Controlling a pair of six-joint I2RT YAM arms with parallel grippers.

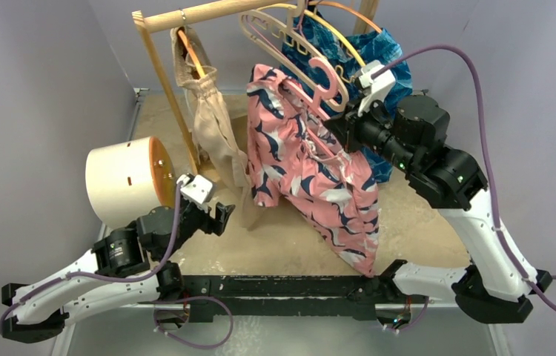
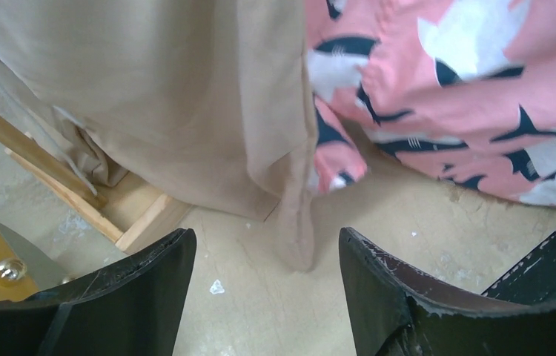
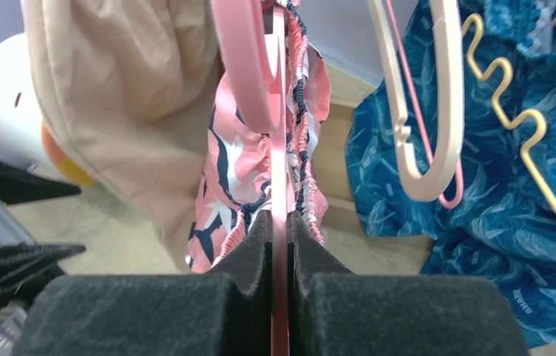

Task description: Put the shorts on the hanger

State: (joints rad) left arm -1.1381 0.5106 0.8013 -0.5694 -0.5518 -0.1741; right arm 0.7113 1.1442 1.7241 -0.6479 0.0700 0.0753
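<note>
The pink shorts (image 1: 312, 170) with the navy and white print hang by their waistband from the pink hanger (image 1: 327, 81), held up in the air at the middle of the top view. My right gripper (image 1: 338, 122) is shut on the hanger's flat pink bar (image 3: 280, 133), and the gathered waistband (image 3: 301, 89) sits on either side of it, just beyond the fingertips (image 3: 260, 230). My left gripper (image 1: 224, 216) hovers well above the table left of the shorts, open and empty. In its wrist view the gripper (image 2: 264, 237) faces the shorts' lower hem (image 2: 468, 96).
A wooden rack (image 1: 186, 15) stands at the back with beige shorts (image 1: 212, 126) and blue patterned shorts (image 1: 386, 59) hanging from it. A beige hanger (image 3: 445, 96) and a yellow hanger (image 3: 516, 111) hang there too. The beige hem (image 2: 293, 237) dangles just beyond my left fingertips. A white cylinder (image 1: 119, 182) lies at left.
</note>
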